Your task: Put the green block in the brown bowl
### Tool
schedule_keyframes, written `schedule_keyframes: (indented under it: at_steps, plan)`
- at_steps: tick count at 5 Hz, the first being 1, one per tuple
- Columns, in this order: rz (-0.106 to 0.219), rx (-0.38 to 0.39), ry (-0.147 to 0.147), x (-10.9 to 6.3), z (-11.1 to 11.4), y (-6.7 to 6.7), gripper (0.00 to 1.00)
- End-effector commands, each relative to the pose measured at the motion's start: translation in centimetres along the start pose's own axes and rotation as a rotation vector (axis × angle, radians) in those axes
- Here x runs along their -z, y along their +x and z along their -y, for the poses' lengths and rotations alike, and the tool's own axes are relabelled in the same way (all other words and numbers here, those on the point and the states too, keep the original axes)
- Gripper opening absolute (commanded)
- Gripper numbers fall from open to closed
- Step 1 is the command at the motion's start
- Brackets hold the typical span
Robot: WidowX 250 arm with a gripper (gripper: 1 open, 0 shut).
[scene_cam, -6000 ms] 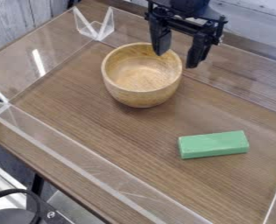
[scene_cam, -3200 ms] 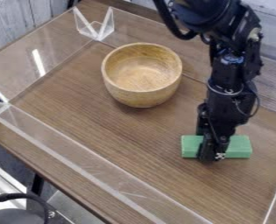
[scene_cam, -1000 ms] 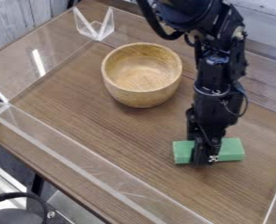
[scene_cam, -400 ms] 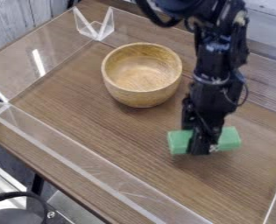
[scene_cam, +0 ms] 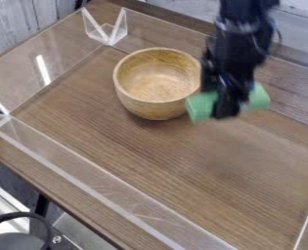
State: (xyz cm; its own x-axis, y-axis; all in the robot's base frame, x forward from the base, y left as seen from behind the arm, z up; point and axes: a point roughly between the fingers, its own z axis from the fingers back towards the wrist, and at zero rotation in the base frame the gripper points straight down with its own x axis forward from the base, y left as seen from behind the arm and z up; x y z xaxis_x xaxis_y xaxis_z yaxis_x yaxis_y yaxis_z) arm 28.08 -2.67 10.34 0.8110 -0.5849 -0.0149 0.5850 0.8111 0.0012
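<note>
My gripper (scene_cam: 230, 104) is shut on the green block (scene_cam: 203, 105), a small flat green bar that sticks out on both sides of the fingers. The block hangs in the air above the table, just right of the brown bowl (scene_cam: 151, 90). That round light-brown wooden bowl stands upright with nothing inside it. My black arm comes down from the top of the view, gripper pointing straight down. The image of the arm is blurred.
The wooden tabletop (scene_cam: 143, 166) is ringed by low clear acrylic walls (scene_cam: 65, 186). A small clear stand (scene_cam: 104, 27) sits at the far left corner. A black chair part shows at the bottom left.
The gripper has lifted the green block off the table and carried it up and toward the bowl's right side. The bowl has not moved.
</note>
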Motion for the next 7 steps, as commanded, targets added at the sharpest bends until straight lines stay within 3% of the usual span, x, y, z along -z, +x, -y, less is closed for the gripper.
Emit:
schedule_keyframes:
  at_steps: [1, 3, 7]
  plan:
    - [0.074, -0.076, 0.063, -3.3, -3.8, 0.0, 0.00]
    - [0.069, -0.034, 0.044, -1.1, -2.1, 1.4, 0.00]
    - [0.079, 0.093, 0.009, 3.1, 1.0, 5.8, 0.00]
